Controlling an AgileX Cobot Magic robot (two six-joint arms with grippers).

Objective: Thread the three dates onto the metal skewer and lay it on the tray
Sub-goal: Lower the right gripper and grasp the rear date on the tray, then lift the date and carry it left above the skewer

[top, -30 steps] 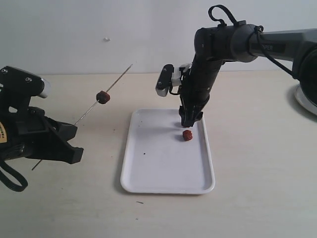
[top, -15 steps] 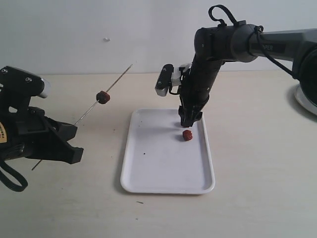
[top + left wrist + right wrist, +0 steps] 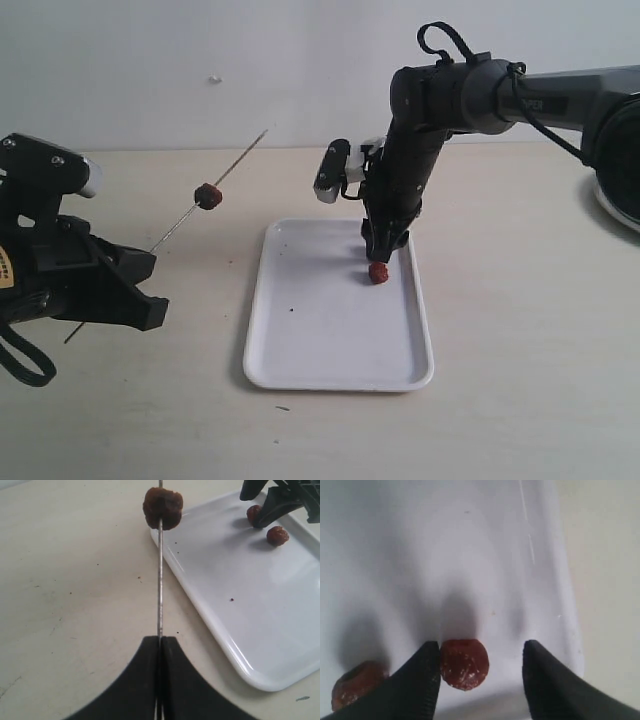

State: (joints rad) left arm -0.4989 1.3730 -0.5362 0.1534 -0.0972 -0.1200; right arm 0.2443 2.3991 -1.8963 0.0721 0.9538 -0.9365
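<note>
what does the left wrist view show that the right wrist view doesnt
Only the left wrist view: the metal skewer clamped in the shut left gripper, with one threaded date on it.
Only the right wrist view: how the open right gripper sits astride a loose date, one finger seemingly touching it, a gap at the other.
Both: the white tray, the right gripper, that date and a second loose date beside it.

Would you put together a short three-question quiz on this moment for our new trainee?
1. True or false: the left gripper is shut on the metal skewer.
2. How many dates lie on the tray?
3. The right gripper is: A) shut on a date; B) open around a date; C) shut on the skewer.
Key: 1 true; 2 two; 3 B.
</note>
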